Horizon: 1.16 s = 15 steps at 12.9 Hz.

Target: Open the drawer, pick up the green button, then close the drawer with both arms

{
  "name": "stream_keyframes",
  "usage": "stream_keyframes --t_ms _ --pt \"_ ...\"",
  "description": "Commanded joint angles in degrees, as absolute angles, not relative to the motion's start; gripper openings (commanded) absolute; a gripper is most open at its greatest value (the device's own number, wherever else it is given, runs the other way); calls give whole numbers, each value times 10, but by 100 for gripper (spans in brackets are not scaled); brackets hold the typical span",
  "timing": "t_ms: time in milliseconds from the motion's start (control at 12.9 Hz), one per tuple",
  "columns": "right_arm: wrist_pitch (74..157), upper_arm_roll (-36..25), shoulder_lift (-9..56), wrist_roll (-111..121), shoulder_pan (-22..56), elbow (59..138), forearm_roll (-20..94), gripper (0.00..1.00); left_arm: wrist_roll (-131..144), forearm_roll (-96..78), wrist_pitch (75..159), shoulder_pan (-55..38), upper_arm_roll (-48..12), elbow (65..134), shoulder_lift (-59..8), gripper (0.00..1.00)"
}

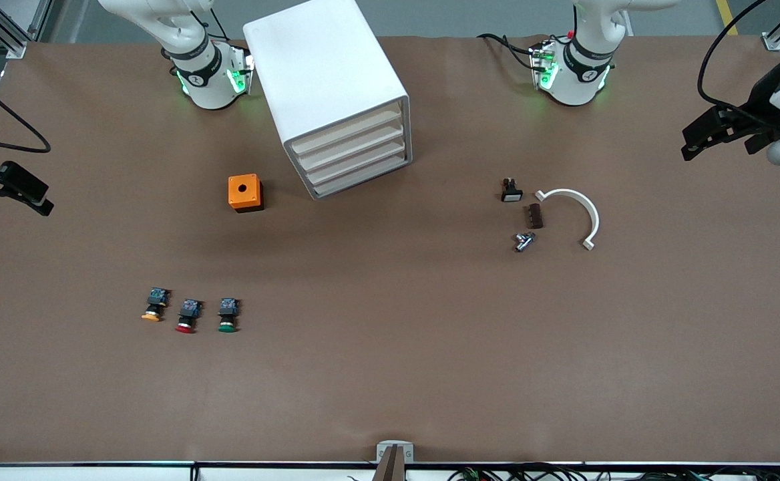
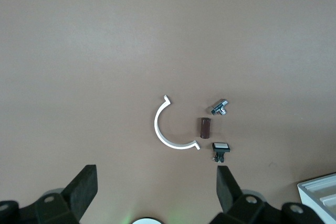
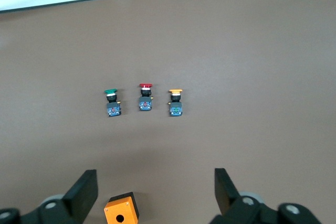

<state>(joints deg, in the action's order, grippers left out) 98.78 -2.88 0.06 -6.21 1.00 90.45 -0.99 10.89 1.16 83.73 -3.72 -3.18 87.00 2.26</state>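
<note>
Item: cabinet [image 1: 336, 93], four drawers [image 1: 353, 155], all shut, on desk [image 1: 390, 374]. Item: green button [image 1: 228, 315], lying out on the desk beside red button [image 1: 187, 316] and orange button [image 1: 155, 306], nearer the camera than the cabinet. Left pincer [image 2: 157, 195] spread, idle over its end; right pincer [image 3: 156, 192] spread, idle likewise.

Risk, as I judge: identical drawer fronts and neighbouring caps invite a wrong pick. Drawer contents hidden; I see no handles.

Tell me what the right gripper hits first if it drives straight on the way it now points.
Probably bare table. The right gripper, fingers open, points down at the surface between the orange box and the row of three buttons. Nothing stands between its fingers, though depth is uncertain.
</note>
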Motion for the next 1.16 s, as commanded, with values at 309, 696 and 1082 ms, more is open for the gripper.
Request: stream_keyframes --t_ms 309,696,1082 --pt "981 -27 -6 -58 11 907 -18 88 72 22 818 -27 -39 891 43 100" --pt "979 -27 -6 -59 11 908 -18 100 72 25 845 -28 -39 952 88 100" --pt "976 -27 -6 -61 15 908 -18 100 75 25 841 -28 -34 929 74 100"
